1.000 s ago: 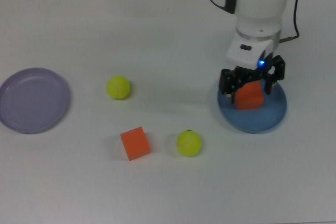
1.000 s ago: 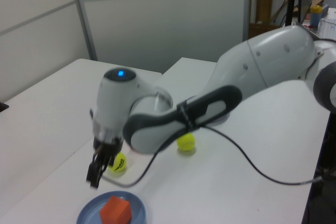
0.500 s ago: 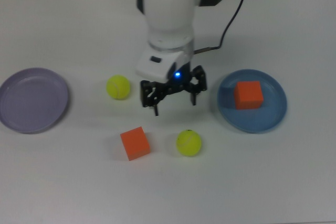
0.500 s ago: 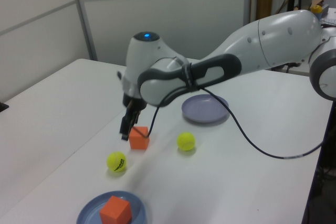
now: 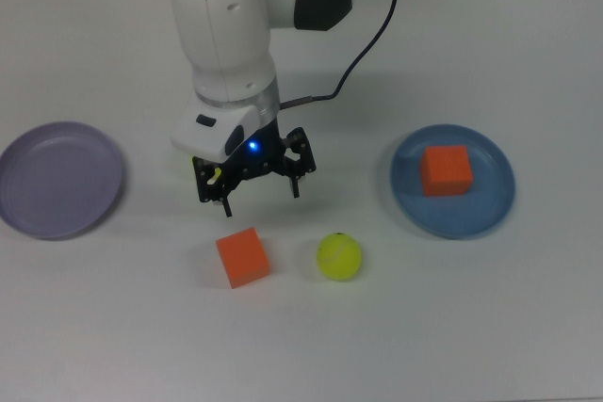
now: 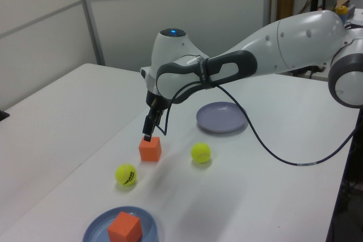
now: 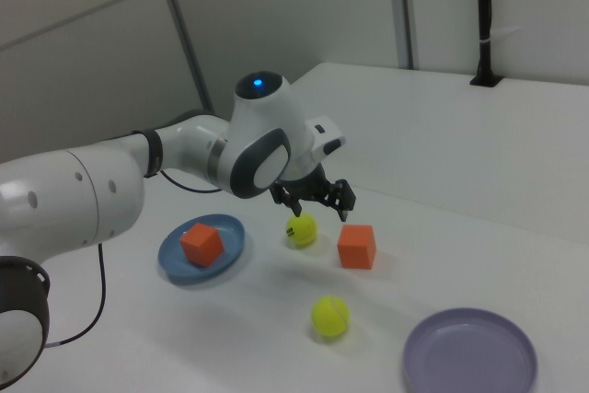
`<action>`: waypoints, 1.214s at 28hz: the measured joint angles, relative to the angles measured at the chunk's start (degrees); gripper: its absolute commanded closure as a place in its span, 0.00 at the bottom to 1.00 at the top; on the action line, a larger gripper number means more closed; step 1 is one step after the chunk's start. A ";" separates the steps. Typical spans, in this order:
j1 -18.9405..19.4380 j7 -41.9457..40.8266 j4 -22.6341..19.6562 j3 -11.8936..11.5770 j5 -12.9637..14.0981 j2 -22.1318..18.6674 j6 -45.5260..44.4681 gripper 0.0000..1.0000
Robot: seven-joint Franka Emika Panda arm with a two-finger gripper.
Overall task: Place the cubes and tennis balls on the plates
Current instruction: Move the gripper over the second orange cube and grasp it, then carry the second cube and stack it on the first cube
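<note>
My gripper point(image 5: 256, 189) hangs open and empty above the table, just behind the loose orange cube point(image 5: 242, 257) in the top view. It covers most of one tennis ball point(image 5: 217, 174) there; the right view shows that ball point(image 7: 301, 229) clear of the fingers. The other tennis ball point(image 5: 338, 257) lies right of the loose cube. A second orange cube point(image 5: 445, 169) rests on the blue plate point(image 5: 482, 206). The lavender plate point(image 5: 57, 181) at the top view's left holds nothing. In the left view the gripper point(image 6: 148, 133) is just above the loose cube point(image 6: 150, 149).
The white arm and its black cable point(image 5: 363, 44) reach in from the far side of the white table point(image 5: 452, 327). Grey wall panels stand behind the table in the left view.
The gripper left the cube on the blue plate and travelled to the top view's left, past the table's middle, to hover near the left ball and loose cube.
</note>
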 measured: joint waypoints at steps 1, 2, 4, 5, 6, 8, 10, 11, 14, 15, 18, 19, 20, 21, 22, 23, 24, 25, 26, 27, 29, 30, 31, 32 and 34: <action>0.00 -0.30 0.03 -0.31 0.35 0.22 0.00 0.00; -0.01 -0.54 0.07 -0.60 0.69 0.45 0.00 0.00; -0.04 -1.16 0.35 -1.24 1.45 1.17 0.00 0.00; -0.04 -1.30 0.54 -1.44 1.62 1.50 0.00 0.00; -0.05 -1.35 0.74 -1.59 1.70 1.83 0.00 0.00; -0.09 -1.36 1.16 -1.79 1.74 2.50 0.00 0.00; -0.17 -1.38 1.67 -1.90 1.74 3.17 0.00 0.00; -0.21 -1.39 1.83 -1.94 1.74 3.39 0.00 0.00; -0.36 -1.54 2.10 -2.01 1.74 3.94 0.11 0.00; -0.41 -1.60 2.15 -2.05 1.74 4.07 0.33 0.00; -0.65 -1.75 2.20 -2.07 1.74 4.66 1.63 0.00; -0.73 -1.77 2.20 -2.07 1.74 4.92 2.15 0.00; -0.82 -1.81 2.21 -2.07 1.74 5.21 2.68 0.00; -0.90 -1.86 2.21 -2.08 1.74 5.55 3.22 0.00; -0.99 -1.92 2.24 -2.08 1.74 6.01 3.81 0.00; -1.03 -1.95 2.27 -2.08 1.74 6.32 4.15 0.00; -1.05 -1.97 2.34 -2.08 1.74 6.63 4.37 0.00; -1.05 -1.97 2.42 -2.08 1.74 6.94 4.60 0.00; -1.05 -1.97 2.51 -2.07 1.74 7.23 4.86 0.00; -1.04 -1.98 2.72 -2.07 1.74 7.66 5.27 0.00; -1.04 -1.99 3.09 -2.07 1.74 8.25 5.63 0.00; -1.04 -1.99 3.25 -2.07 1.74 8.55 5.83 0.00; -1.04 -1.99 3.43 -2.07 1.74 8.89 6.09 0.00; -1.04 -2.01 3.65 -2.07 1.74 9.37 6.48 0.00; -1.04 -2.04 3.85 -2.07 1.74 10.04 7.12 0.00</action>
